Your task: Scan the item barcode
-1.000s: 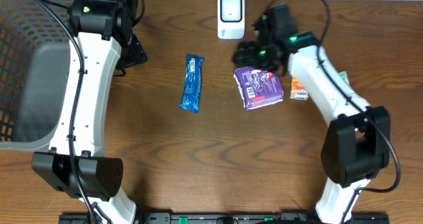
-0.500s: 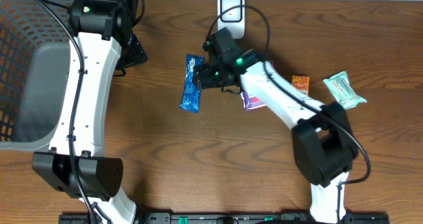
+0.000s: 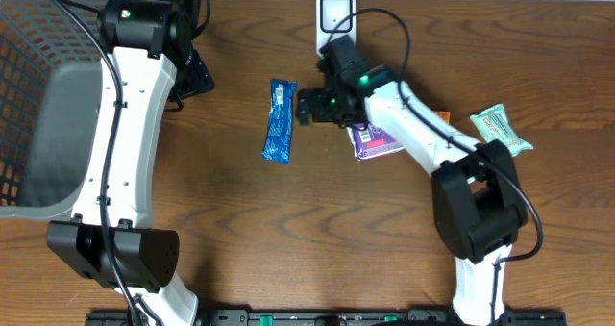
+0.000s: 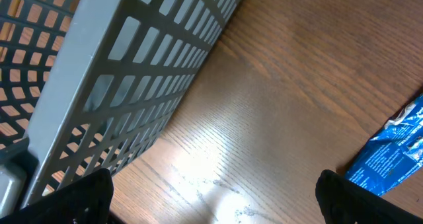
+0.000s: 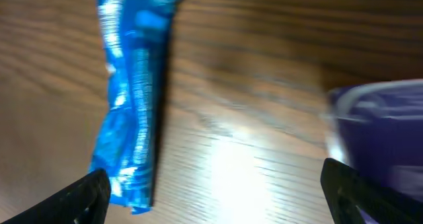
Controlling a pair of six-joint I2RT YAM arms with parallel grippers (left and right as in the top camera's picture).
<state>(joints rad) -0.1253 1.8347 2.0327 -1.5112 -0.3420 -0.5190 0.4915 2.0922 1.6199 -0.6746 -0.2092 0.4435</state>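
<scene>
My right gripper (image 3: 306, 107) has backed slightly rightward off the blue packet (image 3: 279, 121), its jaws spread wide and empty. The blue packet lies unmoved, left of centre, and the purple packet (image 3: 377, 141) is just right. My left gripper (image 4: 218, 194) stays spread beside the basket (image 4: 132, 72).

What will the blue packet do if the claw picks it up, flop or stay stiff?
It will probably flop a bit: the blue packet is a long, thin, crinkled wrapper. It looks light, lying flat on the table, so it won't roll. Its shiny surface may be slippery, so a push would likely make it slide.
</scene>
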